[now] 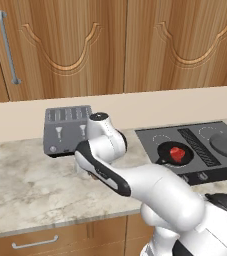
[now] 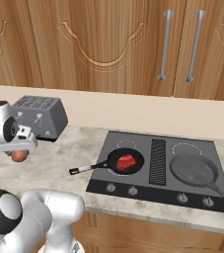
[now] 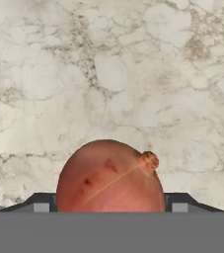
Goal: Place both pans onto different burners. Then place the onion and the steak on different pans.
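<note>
The gripper is hanging low over the marbled counter, in front of the grey toaster and well off at nine o'clock from the cooktop. In the hand view the onion is sitting between the two dark finger tips, one showing at each flank of it, and the jaws are standing wide, about as wide as the onion itself; whether the tips are already pressing on it or just bracketing it, I cannot tell. In the right base view the onion is peeking out just under the hand, resting on or barely above the stone. Both pans are already lying on burners: the black pan on the near left ring with the steak in it, its long handle pointing toward eight o'clock, and the grey pan at three o'clock of the vent grille, with nothing in it. The risks from here, as I am judging them: a round, smooth onion is likely to be rolling or squirting out if the fingers are closing off-centre or too high on its curve. On the way across, the low hand could be clipping the black pan's handle, shifting that pan off its ring. Dropping the onion from too high could be sending it bouncing out of the shallow grey pan.
</note>
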